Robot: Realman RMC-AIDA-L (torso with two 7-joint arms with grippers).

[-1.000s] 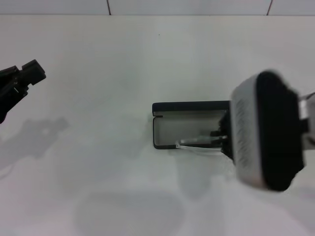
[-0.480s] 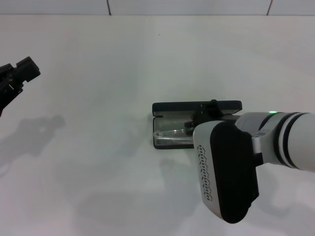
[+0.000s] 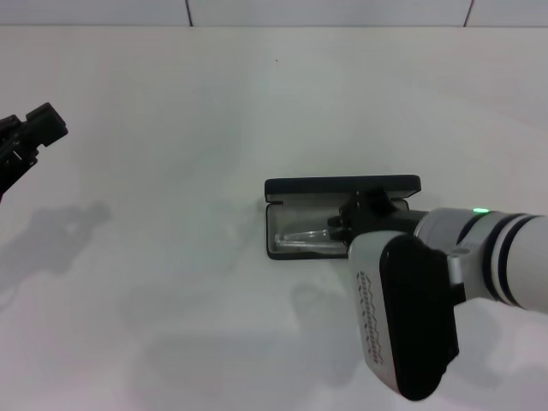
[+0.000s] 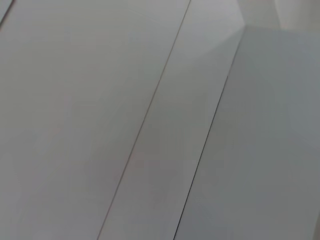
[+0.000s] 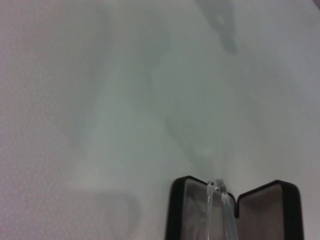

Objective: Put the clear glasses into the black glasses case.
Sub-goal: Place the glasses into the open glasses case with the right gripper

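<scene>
The black glasses case point(image 3: 342, 184) lies open on the white table, right of centre, with its lid laid back and its grey lining showing. The clear glasses point(image 3: 301, 238) lie inside its tray, one end reaching toward the case's left wall. My right gripper point(image 3: 344, 225) reaches into the right half of the tray, shut on the glasses' right end. In the right wrist view, the clear glasses point(image 5: 220, 199) stand in the left half of the black glasses case point(image 5: 290, 200). My left gripper point(image 3: 36, 130) hangs idle at the far left, well away from the case.
My right arm's white forearm and black-and-white wrist housing point(image 3: 402, 317) cover the table in front of and to the right of the case. The white table point(image 3: 171, 214) runs back to a tiled wall point(image 3: 325, 10). The left wrist view shows only pale panels point(image 4: 150, 120).
My right gripper has carried the glasses from the case's front edge into the tray, and the arm has swung lower and to the left. The left gripper barely drifted.
</scene>
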